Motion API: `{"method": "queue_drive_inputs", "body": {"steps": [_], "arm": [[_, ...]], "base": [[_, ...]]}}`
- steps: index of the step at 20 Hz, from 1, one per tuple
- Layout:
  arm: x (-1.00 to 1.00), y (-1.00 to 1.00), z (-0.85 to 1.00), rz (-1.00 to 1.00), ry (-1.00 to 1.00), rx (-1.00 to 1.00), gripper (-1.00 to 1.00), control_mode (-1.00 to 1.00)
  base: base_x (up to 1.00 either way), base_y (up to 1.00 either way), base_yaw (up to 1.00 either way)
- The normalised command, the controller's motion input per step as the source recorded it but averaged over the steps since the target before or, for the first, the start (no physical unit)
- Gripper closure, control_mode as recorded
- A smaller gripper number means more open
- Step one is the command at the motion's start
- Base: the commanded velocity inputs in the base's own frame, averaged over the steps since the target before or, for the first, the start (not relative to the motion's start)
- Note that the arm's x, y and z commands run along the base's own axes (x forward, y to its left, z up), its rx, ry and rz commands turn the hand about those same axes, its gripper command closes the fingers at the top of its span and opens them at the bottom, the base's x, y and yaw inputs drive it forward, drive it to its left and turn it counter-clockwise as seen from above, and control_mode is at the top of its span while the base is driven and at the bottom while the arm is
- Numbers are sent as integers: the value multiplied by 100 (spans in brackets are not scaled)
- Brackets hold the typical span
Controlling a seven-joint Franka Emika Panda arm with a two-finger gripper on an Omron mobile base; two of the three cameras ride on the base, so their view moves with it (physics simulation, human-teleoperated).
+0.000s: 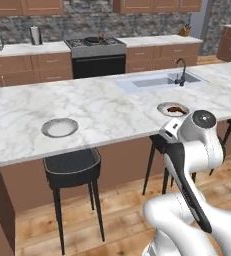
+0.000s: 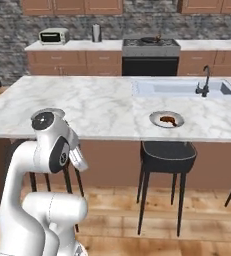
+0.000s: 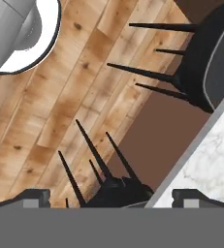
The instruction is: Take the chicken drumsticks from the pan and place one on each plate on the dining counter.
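The claw (image 3: 111, 196) is held wide apart with nothing in it, pointed down at the wood floor (image 3: 60, 97) and stools (image 3: 205, 63). One drumstick (image 1: 175, 108) is seen on the plate (image 1: 172, 109) at 12 o'clock. The other plate (image 1: 60, 127), at 10 o'clock, is bare. The pan (image 1: 93, 39) on the far stove (image 1: 97, 47) must probably be reached next.

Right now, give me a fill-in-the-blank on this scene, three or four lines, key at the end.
1. The plate nearer the sink holds one ____.
2. The other plate holds ____.
3. The pan sits on the ____.
4. In the hand view the gripper has ____ between its tips.

Missing words: drumstick; nothing; stove; nothing
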Motion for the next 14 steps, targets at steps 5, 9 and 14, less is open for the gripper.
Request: {"method": "queue_drive_inputs", "body": {"steps": [5, 9, 14], "arm": [[0, 0, 0, 0, 0, 0, -100, 100], [0, 0, 0, 0, 0, 0, -100, 100], [0, 0, 0, 0, 0, 0, -100, 100]], "base": [[-53, 100, -1], [-8, 100, -17], [0, 100, -31]]}}
